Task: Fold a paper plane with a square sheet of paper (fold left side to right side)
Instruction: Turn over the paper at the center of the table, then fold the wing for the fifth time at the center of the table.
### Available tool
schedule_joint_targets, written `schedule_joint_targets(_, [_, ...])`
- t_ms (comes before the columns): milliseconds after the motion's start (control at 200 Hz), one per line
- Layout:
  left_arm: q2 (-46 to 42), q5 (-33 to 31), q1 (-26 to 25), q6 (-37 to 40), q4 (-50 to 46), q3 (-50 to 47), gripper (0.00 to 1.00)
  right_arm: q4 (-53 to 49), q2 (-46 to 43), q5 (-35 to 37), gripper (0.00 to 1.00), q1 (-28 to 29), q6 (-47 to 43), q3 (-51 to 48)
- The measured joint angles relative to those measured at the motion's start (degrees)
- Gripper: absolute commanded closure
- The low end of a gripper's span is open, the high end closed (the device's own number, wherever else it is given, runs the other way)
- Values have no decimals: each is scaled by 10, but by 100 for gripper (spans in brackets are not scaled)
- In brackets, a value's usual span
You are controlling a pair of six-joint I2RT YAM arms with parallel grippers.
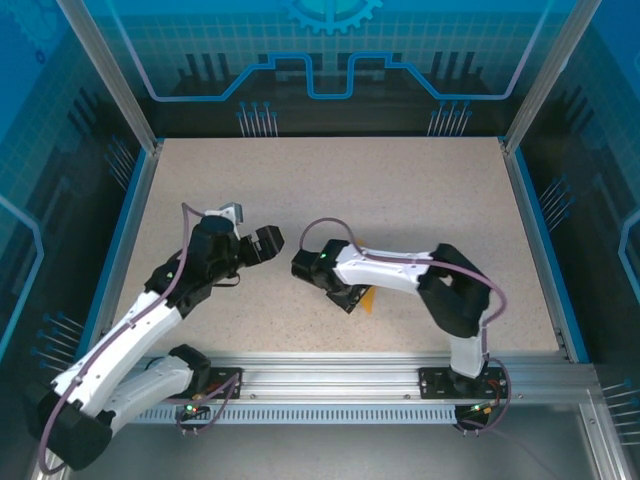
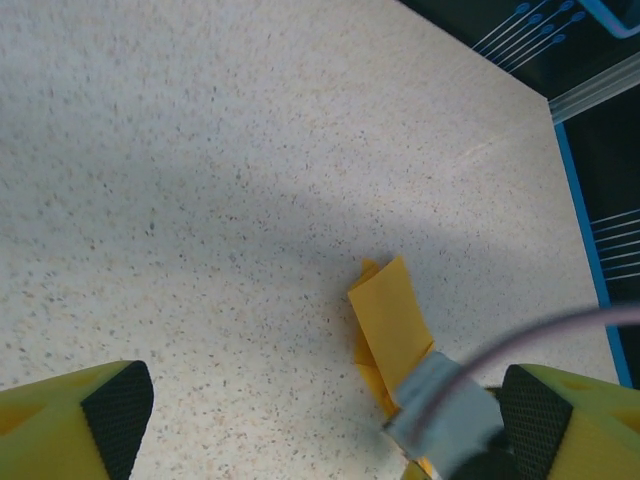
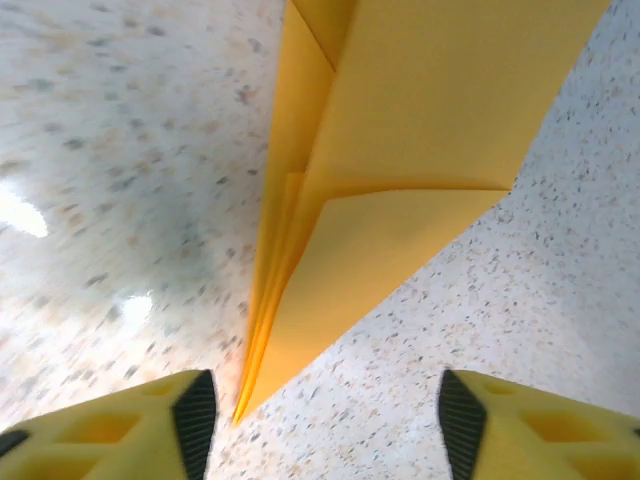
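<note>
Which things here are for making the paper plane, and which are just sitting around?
For the job:
- orange paper plane
- left tool, open
- right tool, open over the plane

Just there:
- speckled table
- metal rail
- blue walls

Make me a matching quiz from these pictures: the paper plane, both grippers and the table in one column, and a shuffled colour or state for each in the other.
1. paper plane
2. left gripper
3. right gripper
4. table

A. speckled beige
B. open, pads either side of the plane's pointed end
C. orange, folded to a point
D. open, apart from the paper

Pairs: 1-C, 2-D, 3-B, 4-A
</note>
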Motion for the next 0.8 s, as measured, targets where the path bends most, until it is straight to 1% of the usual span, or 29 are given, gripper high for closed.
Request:
schedule_joint_targets(90, [40,43,18,-30,34,-9,8,23,-61,-29,21,-8,-1,-30])
schedule_joint_targets(195, [98,98,25,-55,80,-21,12,54,-138,-60,17,-27,7,-80])
schedule_joint_targets(305, [170,160,24,-76,136,-26,14,91,-226,-91,12,-71,16,-146])
schedule_joint_targets(355, [199,182,20,-84,162,-26,14,110,-268,-104,6,-94,18,-175])
schedule_joint_targets(385, [215,192,16,-86,176,-26,15,122,-296,-111,1,-108,20,-192])
schedule_joint_targets(400, [224,196,14,-87,183,-26,15,129,-311,-115,0,-115,26,-201])
schedule_joint_targets(500, [278,221,-10,-96,217,-19,16,173,-406,-144,0,-154,31,-256])
schedule_joint_targets(645, [362,238,-47,-99,250,13,19,236,-529,-199,0,-216,46,-338])
schedule_joint_targets(710, [395,242,-60,-100,262,30,19,258,-565,-225,0,-239,54,-367])
schedule_joint_targets(800, [437,244,-75,-103,279,54,20,283,-591,-258,0,-259,65,-396])
